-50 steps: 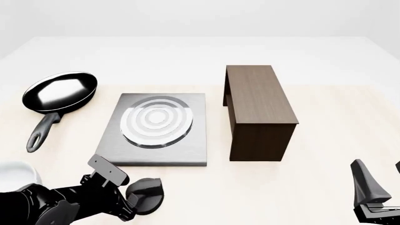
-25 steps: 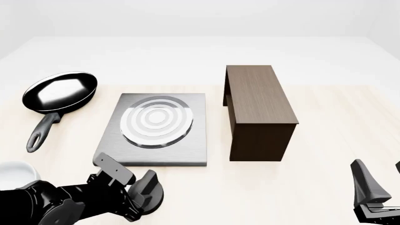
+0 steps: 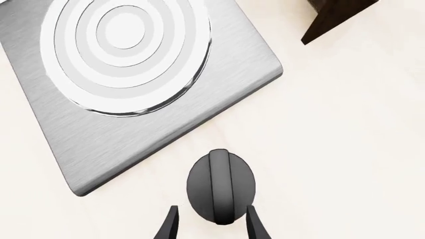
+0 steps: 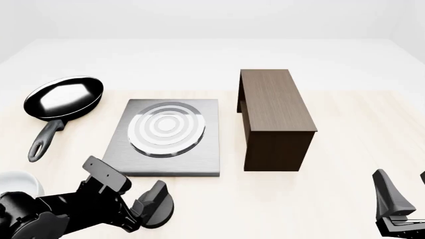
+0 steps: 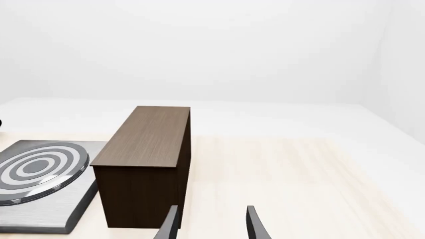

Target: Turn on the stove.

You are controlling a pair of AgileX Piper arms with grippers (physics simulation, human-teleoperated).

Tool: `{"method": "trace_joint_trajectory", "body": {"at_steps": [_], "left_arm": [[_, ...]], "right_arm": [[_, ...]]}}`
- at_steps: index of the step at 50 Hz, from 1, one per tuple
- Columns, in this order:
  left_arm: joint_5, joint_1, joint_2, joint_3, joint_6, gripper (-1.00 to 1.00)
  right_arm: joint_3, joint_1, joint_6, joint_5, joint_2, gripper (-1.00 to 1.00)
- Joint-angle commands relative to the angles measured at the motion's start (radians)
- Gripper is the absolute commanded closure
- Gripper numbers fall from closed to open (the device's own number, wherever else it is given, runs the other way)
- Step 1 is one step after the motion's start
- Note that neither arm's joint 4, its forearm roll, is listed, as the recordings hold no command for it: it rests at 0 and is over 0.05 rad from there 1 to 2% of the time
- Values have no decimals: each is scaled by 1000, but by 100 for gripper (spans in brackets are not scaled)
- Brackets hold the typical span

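The stove (image 4: 166, 164) is a flat grey metal slab with a ringed round burner (image 4: 166, 128), left of the table's middle. It also shows in the left wrist view (image 3: 219, 94) and in the right wrist view (image 5: 40, 214). Its separate black oval knob (image 4: 162, 215) lies on the table just in front of the slab. In the left wrist view the knob (image 3: 221, 186) has a raised ridge. My left gripper (image 4: 150, 208) is open, with its fingertips (image 3: 171, 226) on either side of the knob's near end. My right gripper (image 4: 405, 189) is open and empty at the front right.
A black frying pan (image 4: 64, 97) lies at the left, its handle pointing toward me. A tall dark brown wooden cabinet (image 4: 275, 117) stands right of the stove, also in the right wrist view (image 5: 146, 164). Bare table lies between the cabinet and my right gripper.
My left gripper has drawn back a little from the knob and its wrist has turned and shifted a little left. One finger still stands up to the left of the knob. The right arm has not moved.
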Motion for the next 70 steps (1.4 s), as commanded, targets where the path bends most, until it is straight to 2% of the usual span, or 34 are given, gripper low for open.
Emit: {"method": "trace_joint_trajectory", "body": {"at_steps": [1, 8, 10, 14, 23, 39, 53, 70], "left_arm": [[124, 16, -147, -47, -17, -100], [173, 48, -188, -82, -10, -100], [196, 92, -244, -99, 16, -100], [192, 137, -259, -112, 32, -100], [217, 202, -280, -175, 28, -100], [202, 321, -245, -262, 28, -100], [182, 387, -187, -317, 18, -100], [184, 532, -99, -452, -6, -100]], "right_arm": [[0, 0, 0, 0, 0, -100], [0, 0, 0, 0, 0, -100], [0, 0, 0, 0, 0, -100], [0, 0, 0, 0, 0, -100], [0, 0, 0, 0, 0, -100], [0, 0, 0, 0, 0, -100], [0, 0, 0, 0, 0, -100], [0, 0, 0, 0, 0, -100]]}}
